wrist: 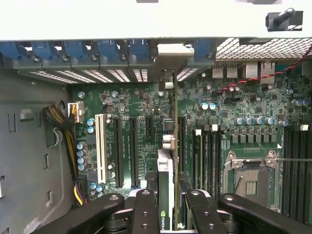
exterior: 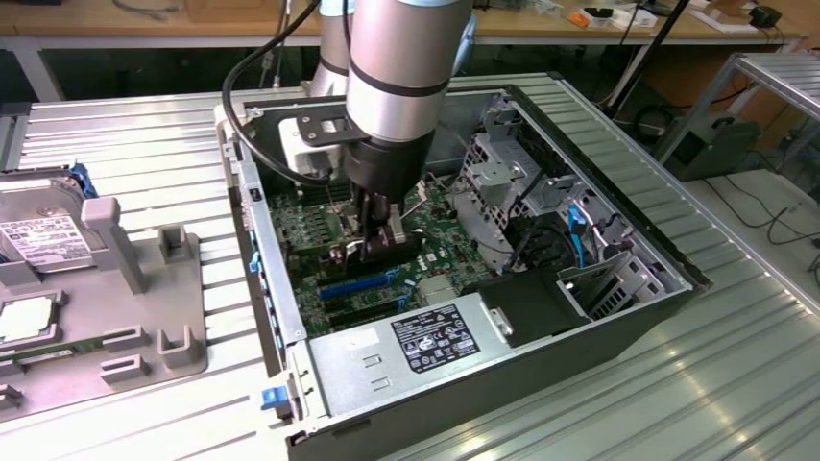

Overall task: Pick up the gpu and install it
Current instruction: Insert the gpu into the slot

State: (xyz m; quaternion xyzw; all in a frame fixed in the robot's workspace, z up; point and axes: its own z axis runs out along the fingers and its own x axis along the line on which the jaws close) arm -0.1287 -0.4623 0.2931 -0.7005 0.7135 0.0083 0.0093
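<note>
**Exterior and wrist views of the open computer case.** The arm reaches down into the computer case (exterior: 615, 221), which lies on its side on the ribbed metal bench (exterior: 717, 384). The pincer (exterior: 378, 245) (wrist: 168, 195) pinches the gpu (exterior: 384, 254) (wrist: 164, 168) between its black fingers (wrist: 146, 209).

In the wrist view the card stands on edge over the green motherboard (wrist: 141, 105). It lies parallel to the black expansion slots (wrist: 119, 151), with slots on either side of it. Its silver bracket end points toward the case wall that carries the blue retention clips (wrist: 73, 48) and the vented slot covers (wrist: 92, 75). Whether the card's lower edge is seated in a slot cannot be told.

A white slot (wrist: 102, 146) lies beyond the black ones, and the bare processor socket (wrist: 251, 178) lies on the card's other side.

In the exterior view the power supply (exterior: 410, 351), with its black label, fills the near end of the case. On the exterior view's left a grey fixture tray (exterior: 154, 288) sits just beside the case, with a hard drive (exterior: 38, 226) resting on it.
</note>
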